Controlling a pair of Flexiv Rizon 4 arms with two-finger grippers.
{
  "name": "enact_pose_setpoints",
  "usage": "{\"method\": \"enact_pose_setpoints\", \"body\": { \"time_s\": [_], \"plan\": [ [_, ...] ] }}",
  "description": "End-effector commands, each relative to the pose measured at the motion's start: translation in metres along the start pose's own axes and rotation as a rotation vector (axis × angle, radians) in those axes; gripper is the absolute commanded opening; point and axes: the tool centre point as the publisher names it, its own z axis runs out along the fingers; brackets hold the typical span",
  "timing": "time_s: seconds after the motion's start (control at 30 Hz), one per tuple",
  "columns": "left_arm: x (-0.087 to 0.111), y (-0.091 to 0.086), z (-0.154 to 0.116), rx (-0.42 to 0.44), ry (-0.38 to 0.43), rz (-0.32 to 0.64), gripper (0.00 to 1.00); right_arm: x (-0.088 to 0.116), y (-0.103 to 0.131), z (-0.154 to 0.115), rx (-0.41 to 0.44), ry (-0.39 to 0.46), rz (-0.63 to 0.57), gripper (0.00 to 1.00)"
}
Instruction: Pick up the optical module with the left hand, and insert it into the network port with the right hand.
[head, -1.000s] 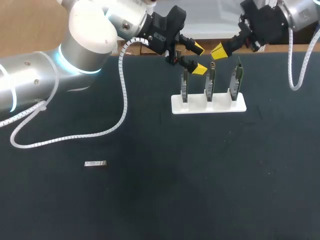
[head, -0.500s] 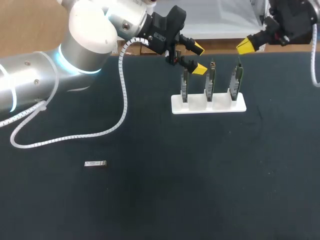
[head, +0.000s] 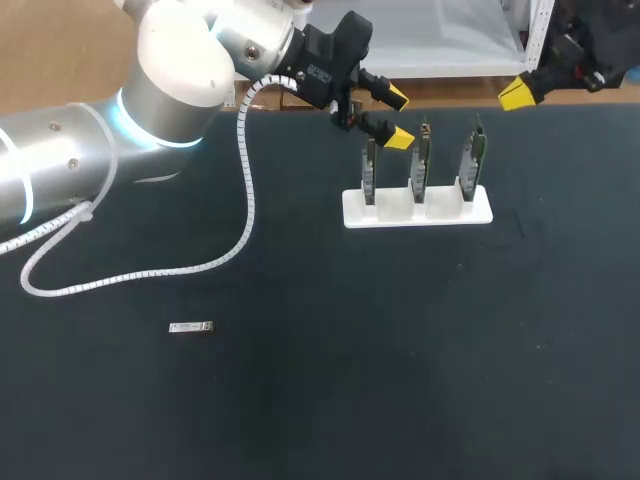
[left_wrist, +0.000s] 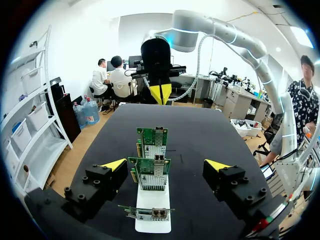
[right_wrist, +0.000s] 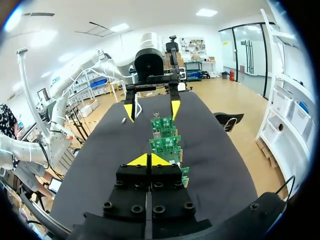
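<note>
I can read no text, number or sign in any view. The left gripper (head: 399, 118) carries a small pale marking on its black housing, too small for me to make out. The optical module (head: 190, 327) is too small to show any lettering, and the green cards (left_wrist: 153, 141) in the white holder (head: 390, 212) show me only unreadable specks in both wrist views.
</note>
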Motion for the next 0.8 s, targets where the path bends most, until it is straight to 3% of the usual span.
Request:
{"method": "enact_pose_setpoints", "body": {
  "time_s": [0.03,0.27,0.3,0.33,0.8],
  "plan": [
    [0.0003,-0.001,-0.0001,-0.003,0.0,0.001,1.0,0.0024,0.0003,-0.0028,0.004,0.0,0.001,0.0],
    [0.0003,-0.001,-0.0001,-0.003,0.0,0.001,1.0,0.0054,0.0002,-0.0025,0.006,0.021,-0.008,0.0],
    [0.0003,-0.001,-0.0001,-0.003,0.0,0.001,1.0,0.0056,0.0001,-0.0012,0.032,0.039,-0.001,0.39],
    [0.0003,-0.001,-0.0001,-0.003,0.0,0.001,1.0,0.0056,0.0001,-0.0012,0.032,0.039,-0.001,1.0],
    [0.0003,-0.001,-0.0001,-0.003,0.0,0.001,1.0,0.0056,0.0001,-0.0012,0.032,0.039,-0.001,1.0]
  ]
}}
